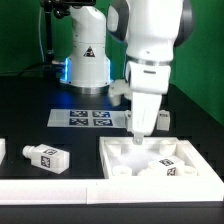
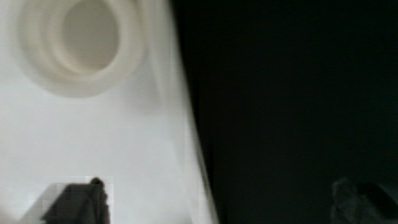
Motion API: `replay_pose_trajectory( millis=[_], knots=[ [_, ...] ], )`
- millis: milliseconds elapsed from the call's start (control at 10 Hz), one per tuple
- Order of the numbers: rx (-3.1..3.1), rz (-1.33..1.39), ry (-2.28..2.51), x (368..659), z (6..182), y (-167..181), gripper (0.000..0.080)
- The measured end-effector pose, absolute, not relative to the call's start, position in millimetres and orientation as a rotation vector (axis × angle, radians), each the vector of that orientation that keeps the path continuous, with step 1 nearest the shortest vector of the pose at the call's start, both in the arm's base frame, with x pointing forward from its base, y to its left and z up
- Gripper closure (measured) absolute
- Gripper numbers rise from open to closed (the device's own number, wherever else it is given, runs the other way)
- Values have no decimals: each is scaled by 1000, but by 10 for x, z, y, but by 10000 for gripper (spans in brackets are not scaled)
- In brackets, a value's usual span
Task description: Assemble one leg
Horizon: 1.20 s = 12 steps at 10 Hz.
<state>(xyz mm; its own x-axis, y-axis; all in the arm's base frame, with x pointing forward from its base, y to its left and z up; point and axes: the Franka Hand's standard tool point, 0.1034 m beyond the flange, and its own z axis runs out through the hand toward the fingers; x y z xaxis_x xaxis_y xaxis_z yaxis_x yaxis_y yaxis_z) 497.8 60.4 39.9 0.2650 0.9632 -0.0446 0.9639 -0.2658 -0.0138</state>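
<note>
The tool (image 1: pixel 138 131) hangs near the centre of the exterior view, at about 4 o'clock from the middle, with its tip down over the far rim of the wide white panel (image 1: pixel 118 150). In the wrist view the tool (image 2: pixel 219 200) has its two dark fingers (image 2: pixel 75 201) set well apart. One finger is over the white panel (image 2: pixel 89 130) and the other over the dark surface (image 2: pixel 294 100), with the panel's edge running between them. A round socket (image 2: pixel 80 42) sits in the panel ahead of the fingers.

The leg (image 1: pixel 46 157) lies on its side on the black surface (image 1: pixel 30 110) at about 8 o'clock in the exterior view, well apart from the tool and from the panel. A second tagged part (image 1: pixel 169 167) rests on the panel at about 5 o'clock, near the tool's tip; it is too small to make out clearly.

The marker board (image 1: pixel 92 117) lies flat at the centre, just beyond the panel and beside the arm's lower end. The arm base (image 1: pixel 86 62) stands at 12 o'clock. A white bar (image 1: pixel 50 190) runs along the near edge at 7 o'clock, and a white piece (image 1: pixel 2 151) shows at 9 o'clock, cut off by the frame.
</note>
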Motion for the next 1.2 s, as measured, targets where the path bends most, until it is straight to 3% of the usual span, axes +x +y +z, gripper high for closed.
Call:
replay_pose_trajectory(
  millis=[200, 700, 1000, 1200],
  knots=[
    [2601, -45, 1682, 4948, 519, 784, 155],
    [2898, -37, 1155, 4913, 499, 786, 150],
    [3076, -135, 465, 4422, 434, 958, 150],
    [3107, -146, 262, 4405, 430, 981, 150]
  ],
)
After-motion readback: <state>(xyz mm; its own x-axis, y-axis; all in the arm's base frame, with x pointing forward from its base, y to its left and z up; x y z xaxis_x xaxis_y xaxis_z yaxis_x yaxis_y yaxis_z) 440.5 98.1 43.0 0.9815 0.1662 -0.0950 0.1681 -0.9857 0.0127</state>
